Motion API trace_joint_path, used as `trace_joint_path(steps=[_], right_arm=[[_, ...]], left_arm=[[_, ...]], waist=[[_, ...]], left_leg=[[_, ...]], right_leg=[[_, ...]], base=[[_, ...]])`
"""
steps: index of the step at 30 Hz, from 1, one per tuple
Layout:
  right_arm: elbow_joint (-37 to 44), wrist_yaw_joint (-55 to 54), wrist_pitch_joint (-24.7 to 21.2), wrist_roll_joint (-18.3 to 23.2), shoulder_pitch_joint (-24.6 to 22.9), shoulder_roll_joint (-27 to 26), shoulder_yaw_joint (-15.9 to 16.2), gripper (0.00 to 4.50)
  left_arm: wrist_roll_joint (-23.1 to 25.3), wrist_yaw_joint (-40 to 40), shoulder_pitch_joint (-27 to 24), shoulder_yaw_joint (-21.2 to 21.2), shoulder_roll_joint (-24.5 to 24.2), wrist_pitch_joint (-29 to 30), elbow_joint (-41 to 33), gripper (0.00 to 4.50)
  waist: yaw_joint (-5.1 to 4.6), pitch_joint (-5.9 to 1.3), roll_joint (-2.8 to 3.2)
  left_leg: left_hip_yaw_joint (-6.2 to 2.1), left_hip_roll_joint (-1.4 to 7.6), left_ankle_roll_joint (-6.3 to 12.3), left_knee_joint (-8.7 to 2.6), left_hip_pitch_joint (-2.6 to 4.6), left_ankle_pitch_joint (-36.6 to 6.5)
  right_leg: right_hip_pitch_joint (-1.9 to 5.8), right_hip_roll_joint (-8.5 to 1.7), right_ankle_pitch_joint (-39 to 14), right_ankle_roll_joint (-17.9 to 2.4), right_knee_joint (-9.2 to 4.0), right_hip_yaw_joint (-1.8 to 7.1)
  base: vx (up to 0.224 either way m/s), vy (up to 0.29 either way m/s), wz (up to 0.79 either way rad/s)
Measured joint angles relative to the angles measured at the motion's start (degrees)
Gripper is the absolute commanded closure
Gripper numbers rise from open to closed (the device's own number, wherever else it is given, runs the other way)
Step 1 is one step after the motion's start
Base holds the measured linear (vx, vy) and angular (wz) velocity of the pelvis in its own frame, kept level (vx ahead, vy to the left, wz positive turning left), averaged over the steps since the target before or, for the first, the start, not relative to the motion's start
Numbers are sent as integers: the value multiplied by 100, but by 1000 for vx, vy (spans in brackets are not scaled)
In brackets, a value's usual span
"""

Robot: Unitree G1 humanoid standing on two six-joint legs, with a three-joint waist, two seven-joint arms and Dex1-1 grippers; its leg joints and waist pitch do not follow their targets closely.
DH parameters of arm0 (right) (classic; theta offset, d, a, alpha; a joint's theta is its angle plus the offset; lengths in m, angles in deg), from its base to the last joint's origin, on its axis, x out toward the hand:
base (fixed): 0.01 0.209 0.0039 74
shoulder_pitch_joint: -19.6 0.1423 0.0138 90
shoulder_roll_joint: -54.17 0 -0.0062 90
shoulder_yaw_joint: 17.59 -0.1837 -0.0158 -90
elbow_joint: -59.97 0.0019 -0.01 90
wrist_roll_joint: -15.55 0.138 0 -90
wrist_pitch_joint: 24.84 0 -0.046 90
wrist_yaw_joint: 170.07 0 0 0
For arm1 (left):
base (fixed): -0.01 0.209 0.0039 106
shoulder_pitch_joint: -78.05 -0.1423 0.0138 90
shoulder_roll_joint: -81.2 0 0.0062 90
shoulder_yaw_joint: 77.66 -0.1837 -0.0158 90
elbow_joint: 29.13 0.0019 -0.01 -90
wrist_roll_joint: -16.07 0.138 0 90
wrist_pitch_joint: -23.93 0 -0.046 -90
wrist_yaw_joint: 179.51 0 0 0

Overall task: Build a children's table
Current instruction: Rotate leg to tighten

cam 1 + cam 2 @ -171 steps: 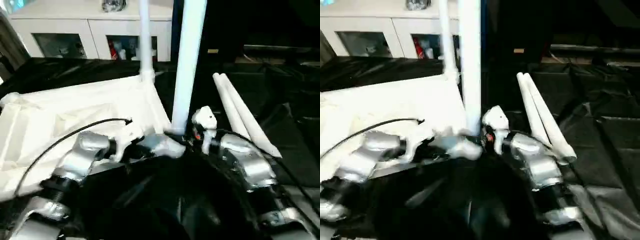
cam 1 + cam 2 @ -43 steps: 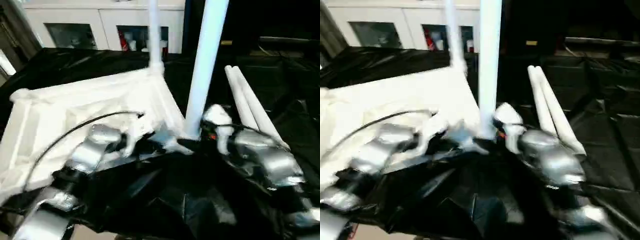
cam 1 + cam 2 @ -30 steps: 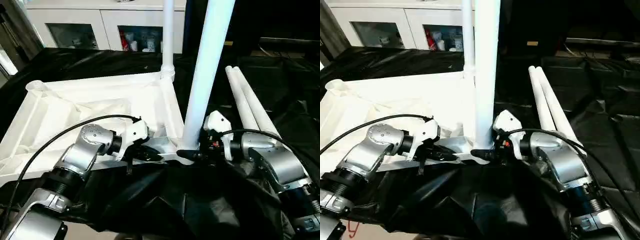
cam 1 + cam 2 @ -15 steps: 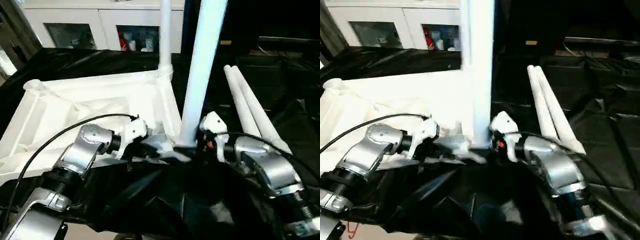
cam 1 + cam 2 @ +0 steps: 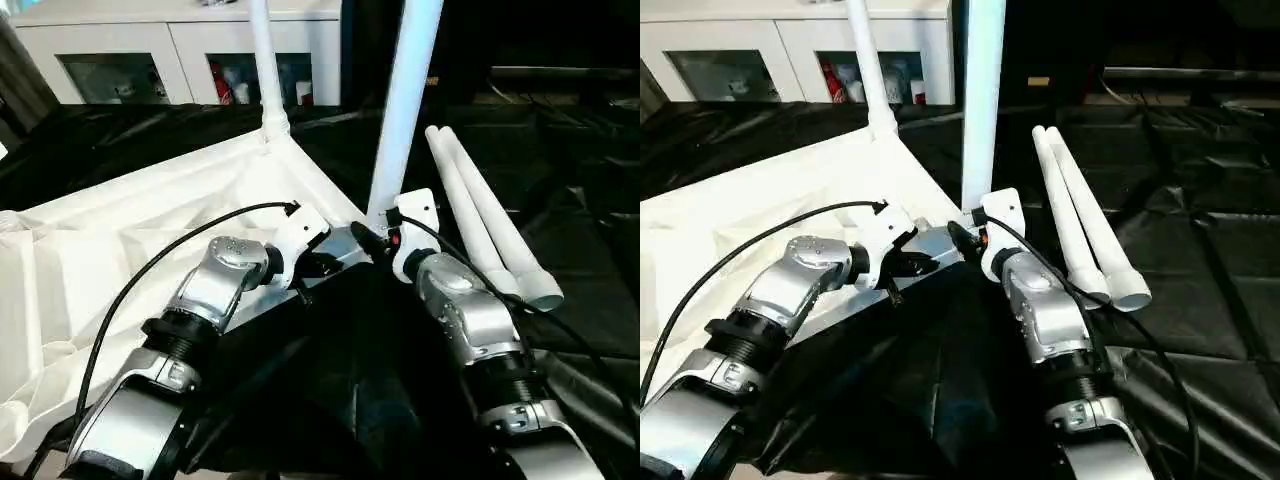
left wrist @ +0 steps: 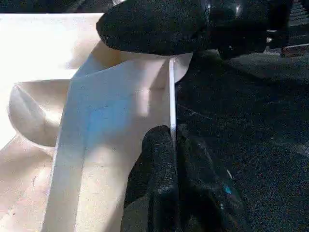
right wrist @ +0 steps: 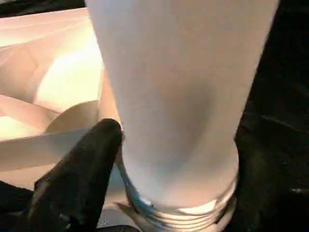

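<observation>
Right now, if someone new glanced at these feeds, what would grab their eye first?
Probably the upside-down white table top on the black sheet, with two legs standing upright: one at the far corner, one at the near corner. Both pincers meet at that near corner: the left pincer shut on the top's rim, the right pincer at the near leg's base. Two spare legs lie to the right.

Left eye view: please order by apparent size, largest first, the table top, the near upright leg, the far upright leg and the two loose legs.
1. table top
2. near upright leg
3. two loose legs, each about alike
4. far upright leg, though distance shrinks it
</observation>
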Motion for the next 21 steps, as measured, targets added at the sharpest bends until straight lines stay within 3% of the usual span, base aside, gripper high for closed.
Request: trace_joint_path(steps=[4, 10, 16, 21], right_arm=[[-56, 152, 77, -9, 14, 16, -13, 50], [461, 1763, -123, 101, -215, 996, 446, 50], [1096, 3489, -180, 338, -428, 2012, 898, 50], [1416, 4342, -190, 540, -565, 2504, 995, 50]], left_arm=[[8, 5, 0, 8, -2, -16, 0, 450], [-88, -636, -184, -70, -303, -289, -232, 450], [-282, -1634, -448, -259, -733, -474, -659, 450], [-399, -2187, -608, -357, -1036, -752, -799, 450]], waist=[[-1, 2, 3], [21, 6, 7], [205, 8, 8], [261, 10, 5]], left_leg=[[0, 0, 0, -2, 2, 0], [0, -1, 13, -19, -16, 7], [1, 1, 35, -12, -29, 17], [3, 1, 39, 4, -35, 15]], right_leg=[[0, 0, 0, 1, 1, 0], [-11, 0, -8, 7, -11, -1], [-22, 0, -17, 2, -6, -4], [-22, -2, -17, 2, 2, -2]], base=[[0, 0, 0], [0, 0, 0], [0, 0, 0], [0, 0, 0]])
